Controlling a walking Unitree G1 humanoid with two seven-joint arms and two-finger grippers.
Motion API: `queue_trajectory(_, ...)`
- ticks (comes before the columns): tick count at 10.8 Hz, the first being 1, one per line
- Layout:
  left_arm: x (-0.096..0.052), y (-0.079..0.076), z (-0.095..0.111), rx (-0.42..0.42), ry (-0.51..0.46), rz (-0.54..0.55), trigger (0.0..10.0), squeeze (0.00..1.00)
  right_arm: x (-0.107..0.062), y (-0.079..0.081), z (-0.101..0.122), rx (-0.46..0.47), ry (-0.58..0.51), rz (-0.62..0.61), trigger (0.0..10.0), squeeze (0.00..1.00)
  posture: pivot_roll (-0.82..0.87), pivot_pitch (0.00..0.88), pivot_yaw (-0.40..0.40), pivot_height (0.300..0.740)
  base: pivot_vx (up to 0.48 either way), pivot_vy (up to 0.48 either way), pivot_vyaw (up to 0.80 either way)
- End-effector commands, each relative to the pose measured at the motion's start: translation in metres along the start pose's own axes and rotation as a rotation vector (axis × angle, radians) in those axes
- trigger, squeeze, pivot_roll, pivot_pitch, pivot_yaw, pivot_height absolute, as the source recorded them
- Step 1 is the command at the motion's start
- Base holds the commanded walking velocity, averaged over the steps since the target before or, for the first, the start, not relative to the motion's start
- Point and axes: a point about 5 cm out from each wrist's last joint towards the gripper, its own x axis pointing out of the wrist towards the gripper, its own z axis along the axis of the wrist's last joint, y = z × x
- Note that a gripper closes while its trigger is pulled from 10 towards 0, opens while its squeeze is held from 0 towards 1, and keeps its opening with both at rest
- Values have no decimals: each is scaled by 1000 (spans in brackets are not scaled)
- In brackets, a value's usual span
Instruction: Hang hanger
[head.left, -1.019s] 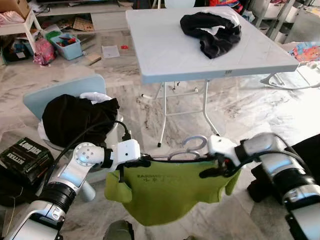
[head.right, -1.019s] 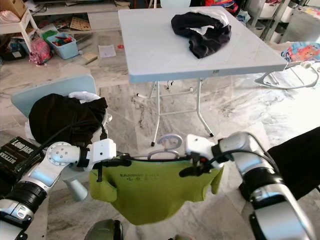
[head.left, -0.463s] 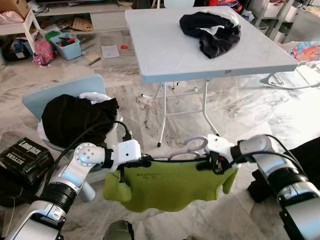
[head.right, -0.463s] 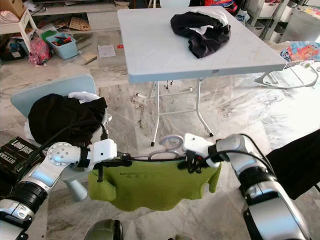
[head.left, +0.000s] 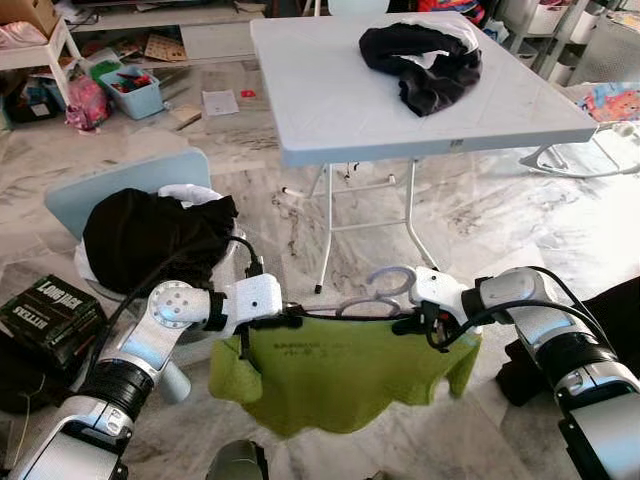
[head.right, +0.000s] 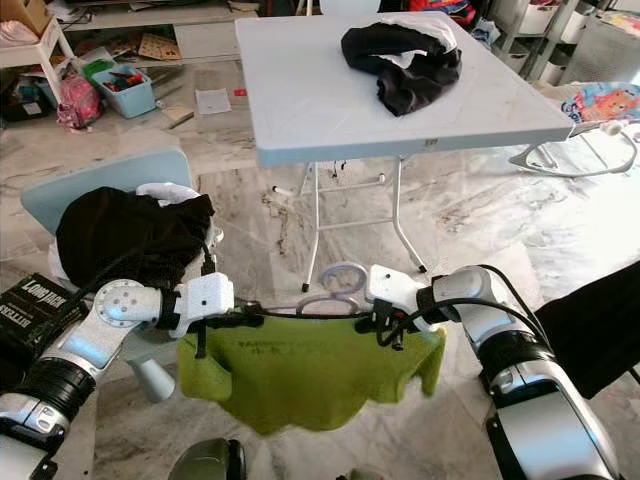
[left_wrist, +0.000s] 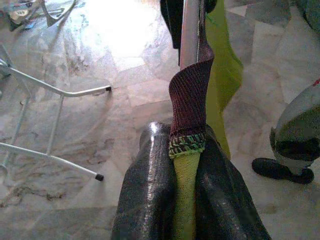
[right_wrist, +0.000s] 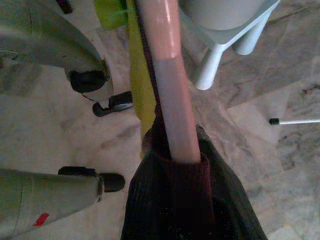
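Observation:
A lime-green shirt (head.left: 340, 370) hangs on a pale pink hanger whose hook (head.left: 388, 283) lies nearly flat, pointing towards the table. Low in front of me, my left gripper (head.left: 287, 321) is shut on the hanger's left end through the shirt's shoulder. In the left wrist view its fingers (left_wrist: 150, 200) pinch green cloth and a maroon band (left_wrist: 189, 95). My right gripper (head.left: 428, 324) is shut on the hanger's right end. In the right wrist view the pink bar (right_wrist: 167, 75) runs out from between its fingers (right_wrist: 145, 210). The shirt's hem hangs above the marble floor.
A white folding table (head.left: 330, 110) stands ahead, with black clothes (head.left: 425, 60) on it and thin metal legs (head.left: 328, 230) below. A light blue chair (head.left: 100, 195) heaped with black clothing (head.left: 150, 240) is at my left, beside a black box (head.left: 50, 310). Dark cloth (head.left: 620, 300) lies at the right.
My right gripper has drawn inwards along the hanger, and the hook has tipped flatter. The shirt has stayed at about the same height. My left gripper has hardly moved.

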Motion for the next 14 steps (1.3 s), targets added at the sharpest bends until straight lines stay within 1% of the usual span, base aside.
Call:
queue_trajectory(1,-1,6,4,35,-10,26,0,0,-2,-3,7,-11,-53,-15,0,0,-83,0,-42,740,0,0,0)
queue_trajectory(2,0,7,3,51,4,42,314,1000,-1,-3,8,-16,-57,-14,0,0,-82,0,-41,740,0,0,0)
queue_trajectory(3,-1,8,-5,123,79,71,10000,1000,-1,-5,9,-34,-62,-36,0,0,-78,0,-36,740,0,0,0)
queue_trajectory(4,-5,14,-6,178,112,139,10000,1000,-3,-9,12,-85,-70,-113,0,0,-73,0,-31,740,0,0,0)
queue_trajectory(5,-10,22,-4,199,101,221,10000,1000,-7,-14,14,-149,-82,-222,0,0,-71,0,-25,740,0,0,0)
queue_trajectory(6,-16,30,-1,194,82,311,10000,1000,-14,-18,14,-161,-114,-344,0,0,-69,0,-26,740,0,0,0)
queue_trajectory(7,-20,33,0,226,73,359,10000,1000,-16,-14,10,-154,-142,-359,0,0,-68,0,-27,740,0,0,0)
queue_trajectory(8,-26,38,1,254,60,440,10000,1000,-19,-9,1,-142,-141,-421,0,0,-72,0,-24,740,0,0,0)
queue_trajectory(9,-29,39,3,284,52,468,10000,1000,-19,-7,-9,-106,-124,-466,0,0,-79,0,-16,740,0,0,0)
queue_trajectory(10,-28,40,6,307,31,468,10000,1000,-18,-6,-13,-98,-109,-503,0,0,-82,0,-9,740,0,0,0)
queue_trajectory(11,-28,42,11,307,-2,491,10000,1000,-17,-6,-14,-100,-100,-520,0,0,-86,0,-3,740,0,0,0)
queue_trajectory(12,-30,47,16,249,-62,581,10000,1000,-14,-5,-16,-79,-94,-549,0,0,-94,0,5,740,0,0,0)
queue_trajectory(13,-29,44,16,205,-95,610,10000,1000,-11,-4,-18,-31,-95,-588,0,0,-94,0,5,740,0,0,0)
queue_trajectory(14,-25,36,15,185,-119,614,10000,1000,-6,-3,-21,86,-123,-637,0,0,-99,0,9,740,0,0,0)
